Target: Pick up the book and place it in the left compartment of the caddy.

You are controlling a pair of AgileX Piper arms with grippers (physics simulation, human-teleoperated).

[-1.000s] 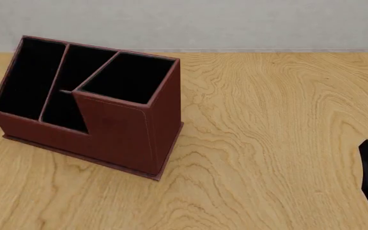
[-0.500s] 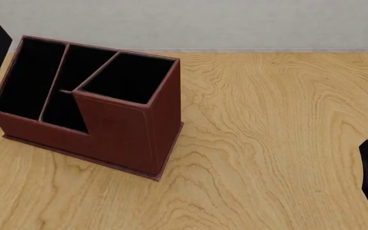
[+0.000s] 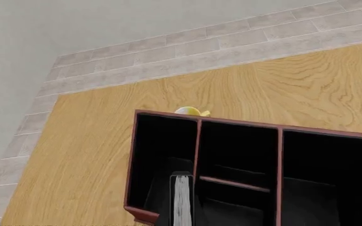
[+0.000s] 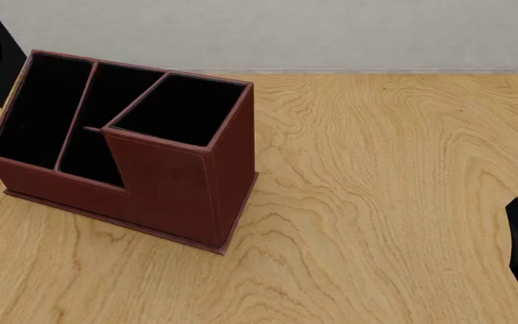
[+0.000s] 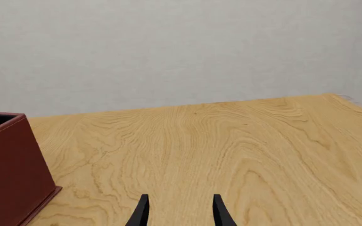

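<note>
hanging above the caddy (image 3: 250,160), the left gripper (image 3: 182,207) clamps the book (image 3: 182,200), page edge up, over the left compartment (image 3: 162,155). right gripper (image 5: 179,213) sits parted, empty, over the table (image 5: 231,150).

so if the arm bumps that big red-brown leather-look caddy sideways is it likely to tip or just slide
Probably slide: the red-brown leather-look caddy sits on a wide flat base on the smooth wooden table. Its rigid-looking walls should hold shape. Its tall square compartment raises one end, so a high push there seems likelier to rock it.

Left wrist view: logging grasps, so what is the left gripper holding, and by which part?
The book, spine end hidden toward the gripper, white page edge outward, over the caddy. Exact hold point out of view.
</note>
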